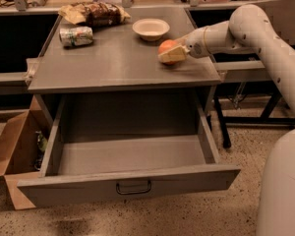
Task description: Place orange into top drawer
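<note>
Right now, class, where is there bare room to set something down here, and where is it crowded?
The open top drawer is bare throughout. The cabinet top is free along its front, between the can and the orange. Crowded: the back edge with bag and bowl, and the right side, where the gripper is at the orange.

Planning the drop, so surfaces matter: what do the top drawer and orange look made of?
The top drawer: probably painted sheet metal, matte grey, with thin flat walls. The orange: smooth bright skin; real or plastic, cannot tell. The end effector is at the orange, on the cabinet top.
</note>
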Robot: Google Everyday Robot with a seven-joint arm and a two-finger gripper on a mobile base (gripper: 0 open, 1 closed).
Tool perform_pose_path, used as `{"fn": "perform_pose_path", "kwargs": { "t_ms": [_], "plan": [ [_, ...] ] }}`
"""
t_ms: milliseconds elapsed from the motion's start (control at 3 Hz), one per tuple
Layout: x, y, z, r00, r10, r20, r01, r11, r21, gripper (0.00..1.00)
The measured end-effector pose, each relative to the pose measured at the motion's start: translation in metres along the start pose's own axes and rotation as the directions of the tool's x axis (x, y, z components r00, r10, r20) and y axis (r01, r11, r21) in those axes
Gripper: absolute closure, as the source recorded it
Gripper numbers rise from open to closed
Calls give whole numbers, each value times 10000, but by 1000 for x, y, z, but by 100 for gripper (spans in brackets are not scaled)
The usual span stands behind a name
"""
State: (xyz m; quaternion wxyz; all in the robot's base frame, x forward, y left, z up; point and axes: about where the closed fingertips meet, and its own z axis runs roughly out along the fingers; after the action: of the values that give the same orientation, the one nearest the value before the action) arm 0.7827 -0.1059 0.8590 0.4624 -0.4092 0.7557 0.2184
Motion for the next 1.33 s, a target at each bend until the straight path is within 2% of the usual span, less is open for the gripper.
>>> {"fn": "perform_pose_path", "kwargs": {
  "t_ms": [333, 667, 1000, 1333],
  "plan": [
    [-8, 16, -4, 9991, -234, 364, 245, 9992, -313, 64],
    [-28, 43, -36, 9918, -849, 960, 890, 9952, -398, 89],
    [-27, 44, -36, 9916, -874, 955, 918, 9949, -427, 100],
    [-27, 44, -36, 9916, -875, 956, 920, 9948, -431, 100]
  ]
}}
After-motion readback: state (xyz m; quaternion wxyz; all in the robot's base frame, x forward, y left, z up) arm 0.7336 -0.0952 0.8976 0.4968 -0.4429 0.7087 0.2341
